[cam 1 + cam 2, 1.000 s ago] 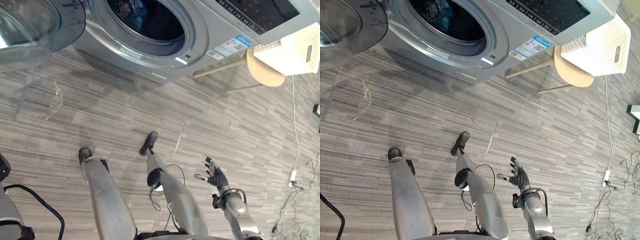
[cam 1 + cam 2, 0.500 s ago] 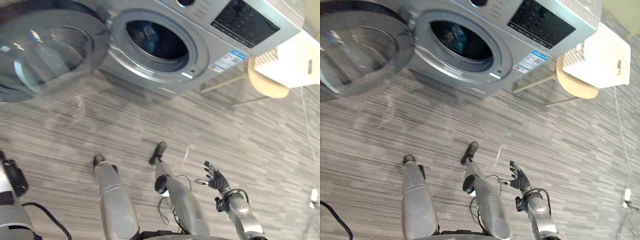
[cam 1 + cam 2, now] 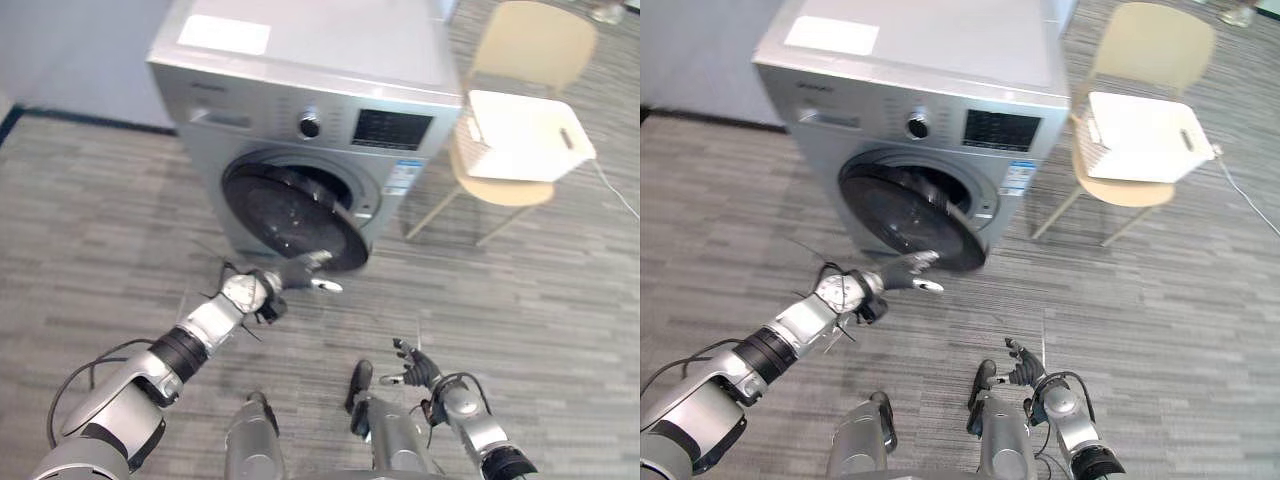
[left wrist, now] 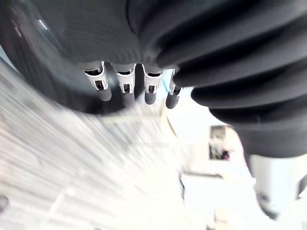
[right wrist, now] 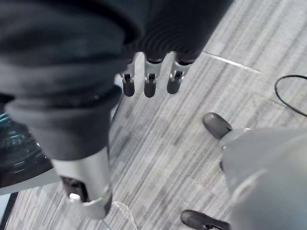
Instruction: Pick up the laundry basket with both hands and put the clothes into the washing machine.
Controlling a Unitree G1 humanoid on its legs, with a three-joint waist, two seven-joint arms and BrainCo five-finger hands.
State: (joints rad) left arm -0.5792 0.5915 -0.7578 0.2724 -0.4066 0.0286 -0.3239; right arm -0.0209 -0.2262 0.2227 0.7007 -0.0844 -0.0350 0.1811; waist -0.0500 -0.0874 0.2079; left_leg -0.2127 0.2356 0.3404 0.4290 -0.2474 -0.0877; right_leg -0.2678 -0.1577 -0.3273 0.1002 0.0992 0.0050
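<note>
Right hand: the right hand hangs low at the robot's right side, fingers loosely spread, holding nothing.
Left hand: the left hand reaches forward with straight fingers side by side, tips at the door's lower rim. I cannot tell if they touch it.
Door: the round dark-glass door sits most of the way across the opening, slightly ajar.
Machine: the silver front-loading washing machine stands on grey striped flooring.
Basket: the white perforated plastic laundry basket rests on a pale wooden chair just beside the machine, well apart from both hands. No clothes show in it.
Change: half a second ago the door hung wide open with the drum exposed. The camera has also lifted.
Meaning: loading looks finished, and closing the door seems to be the step in hand.
</note>
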